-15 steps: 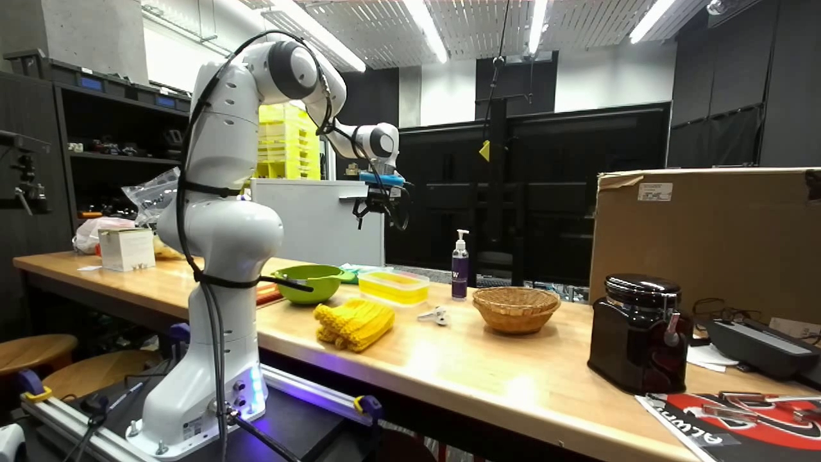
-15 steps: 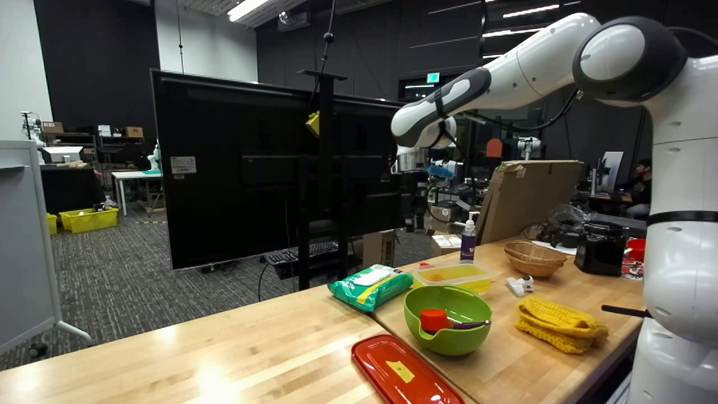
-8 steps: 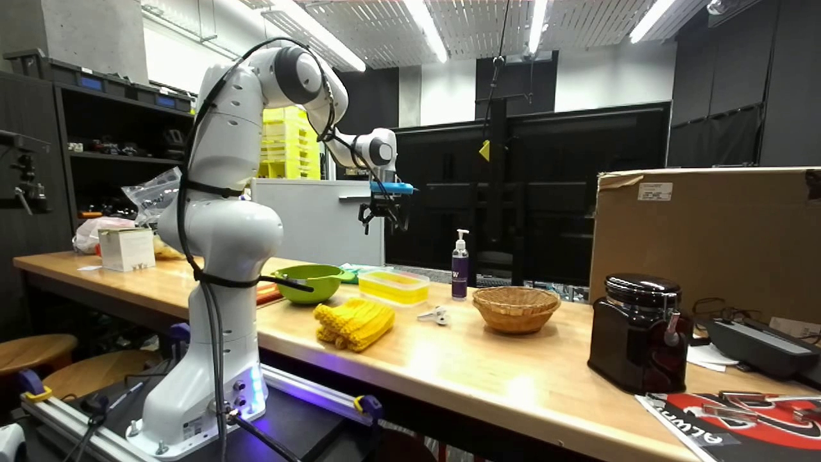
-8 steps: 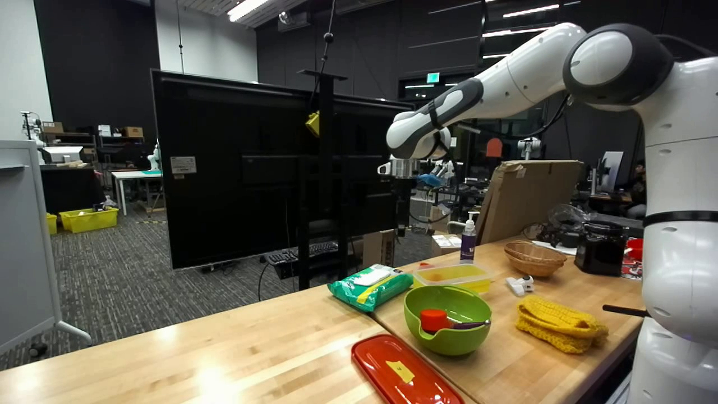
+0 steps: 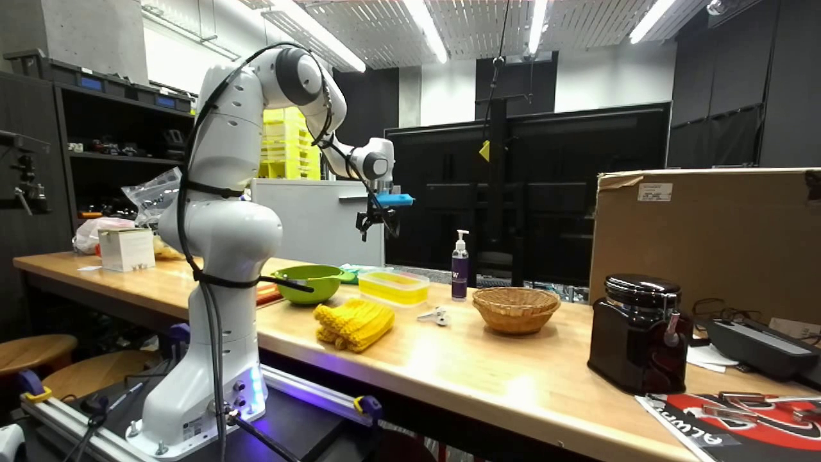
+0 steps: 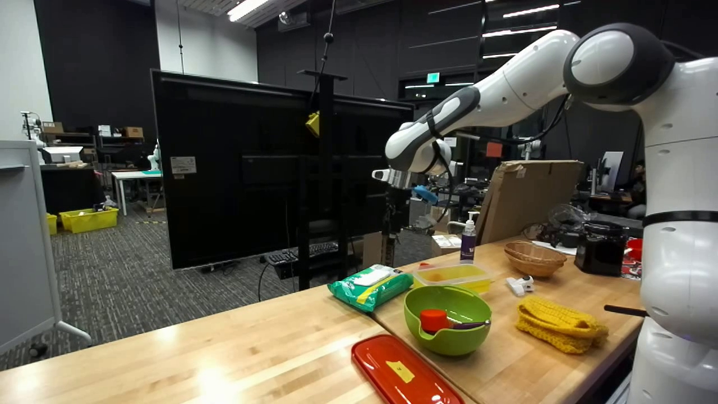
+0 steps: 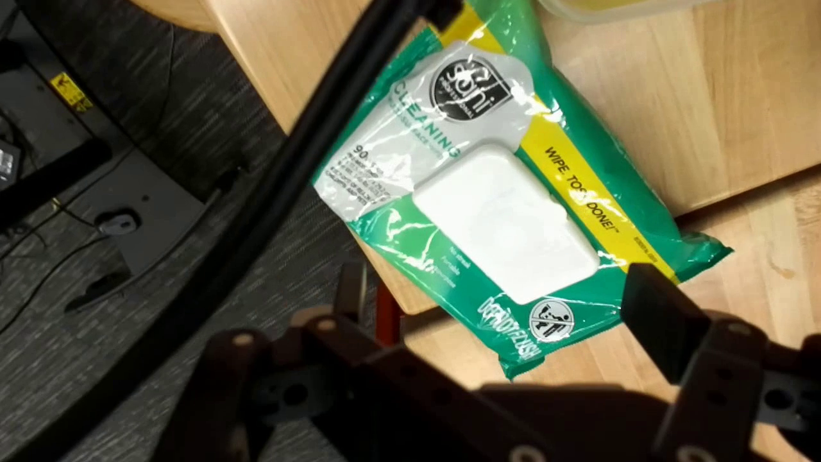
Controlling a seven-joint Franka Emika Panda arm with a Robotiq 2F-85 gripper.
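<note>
Claw [image 7: 503, 308] empty, jaws spread wide, hanging well above the table [image 6: 252, 348]. Nearest thing: green wipes pack [image 6: 371, 290], lying on the table by its edge, white lid [image 7: 510, 221] up, apart from the claw. Yellowish see-through tub [image 6: 475, 284] just beside it, green bowl [image 6: 457, 343] near, red-topped item [image 6: 435, 320] inside. Yellow knit cloth [image 6: 561, 325] past the bowl.

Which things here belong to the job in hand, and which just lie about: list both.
Likely in hand: open gripper, holding nothing; wipes pack below it.
Lying about: green bowl, yellow knit cloth, wicker basket, pump bottle, plastic container, dark jar.
</note>
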